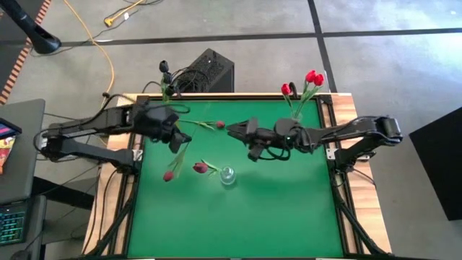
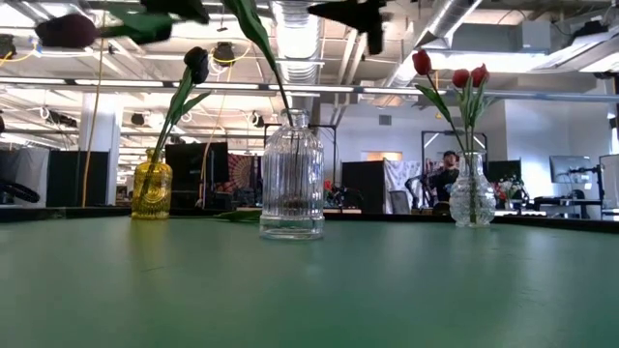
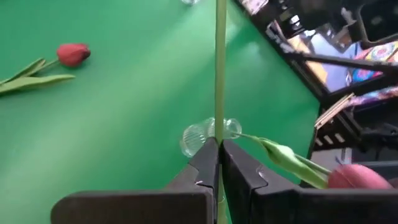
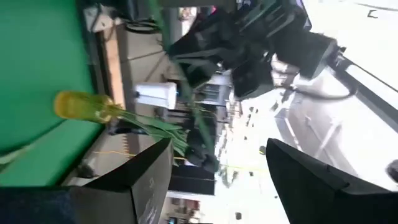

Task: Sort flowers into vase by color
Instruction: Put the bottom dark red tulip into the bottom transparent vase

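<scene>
My left gripper is over the table's left half, shut on a crimson tulip whose head shows high up in the low view. My right gripper is open near the table's middle, beside the head of the crimson tulip held up by my left gripper. Another pinkish tulip stands by its stem in the ribbed clear vase and leans far over toward the left. Dark tulips stand in the yellow vase. Red tulips stand in the far-right clear vase. My left gripper pinches the held tulip's thin green stem between its two fingers. The stem runs on straight past the fingertips. In the low view the head is well above the table, so the tulip is lifted clear.
The green mat is bare over its near half. A black box with cables sits behind the far edge. Wooden rails border the mat. A person sits far off in the room.
</scene>
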You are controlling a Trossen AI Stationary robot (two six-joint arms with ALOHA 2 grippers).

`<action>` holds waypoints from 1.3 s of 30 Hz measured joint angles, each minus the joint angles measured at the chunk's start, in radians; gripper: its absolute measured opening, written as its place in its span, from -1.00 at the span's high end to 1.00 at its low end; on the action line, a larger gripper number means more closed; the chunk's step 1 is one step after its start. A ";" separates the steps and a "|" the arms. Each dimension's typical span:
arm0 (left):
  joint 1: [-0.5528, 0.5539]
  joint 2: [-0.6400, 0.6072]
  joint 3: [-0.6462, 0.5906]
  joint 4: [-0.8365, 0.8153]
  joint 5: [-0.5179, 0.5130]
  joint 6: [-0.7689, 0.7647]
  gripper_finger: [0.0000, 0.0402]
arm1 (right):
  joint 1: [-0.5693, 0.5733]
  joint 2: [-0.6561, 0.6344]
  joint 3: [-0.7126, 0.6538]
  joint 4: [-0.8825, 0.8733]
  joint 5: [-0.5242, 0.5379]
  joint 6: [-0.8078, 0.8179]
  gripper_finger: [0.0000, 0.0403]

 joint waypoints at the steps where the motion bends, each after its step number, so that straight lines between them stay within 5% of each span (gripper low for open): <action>1: 0.023 0.019 0.000 0.005 0.036 0.016 1.00 | -0.007 0.020 0.000 0.036 0.000 -0.008 -0.42; 10: 0.114 0.177 0.000 0.116 0.254 0.107 1.00 | -0.063 0.177 0.077 0.101 0.075 0.006 -0.42; 22: 0.142 0.217 0.000 0.130 0.262 0.136 1.00 | -0.065 0.261 0.087 0.130 0.090 -0.054 -0.36; 39: 0.142 0.217 0.000 0.129 0.284 0.117 1.00 | -0.070 0.261 0.086 0.115 0.079 -0.049 0.72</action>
